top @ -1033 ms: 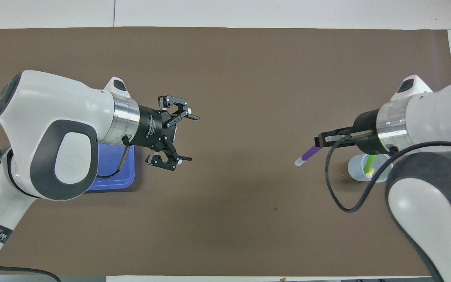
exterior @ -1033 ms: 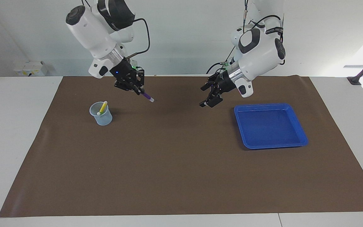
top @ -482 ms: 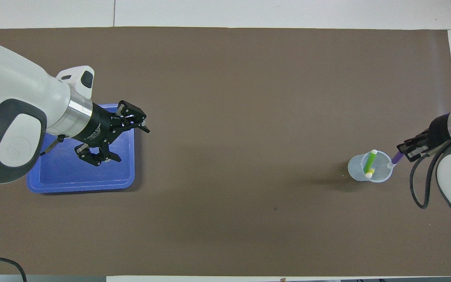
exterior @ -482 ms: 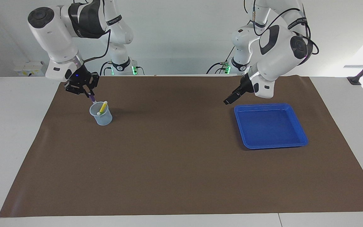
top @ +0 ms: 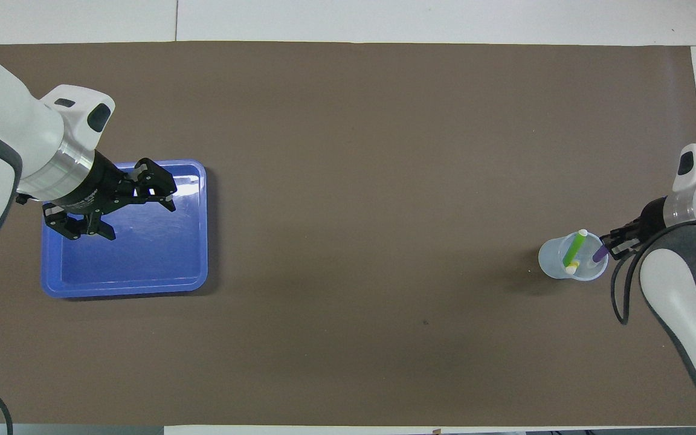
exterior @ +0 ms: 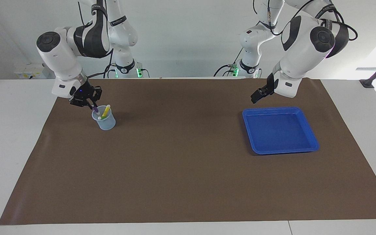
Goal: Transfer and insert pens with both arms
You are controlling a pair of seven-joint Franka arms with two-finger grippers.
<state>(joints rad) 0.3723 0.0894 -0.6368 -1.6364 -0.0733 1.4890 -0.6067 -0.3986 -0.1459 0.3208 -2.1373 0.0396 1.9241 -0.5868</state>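
Observation:
A clear plastic cup (exterior: 107,123) stands on the brown mat toward the right arm's end; it also shows in the overhead view (top: 550,264). A yellow pen (exterior: 106,111) and a green pen (top: 574,248) lean in it. My right gripper (exterior: 90,104) is just over the cup's rim, shut on the purple pen (exterior: 95,109), whose lower end is inside the cup; the pen (top: 599,254) and gripper (top: 617,243) show from overhead too. My left gripper (top: 141,222) is open and empty, in the air over the blue tray (top: 142,269); in the facing view the gripper (exterior: 255,97) is over the tray's (exterior: 279,130) robot-side edge.
The brown mat (exterior: 181,169) covers most of the white table. The green-lit bases (exterior: 126,67) (exterior: 245,67) of my two white arms stand at the robots' edge. The blue tray holds nothing.
My right gripper carried the purple pen from mid-mat to the cup and lowered its end in. My left gripper pulled back from the middle to over the blue tray, staying open.

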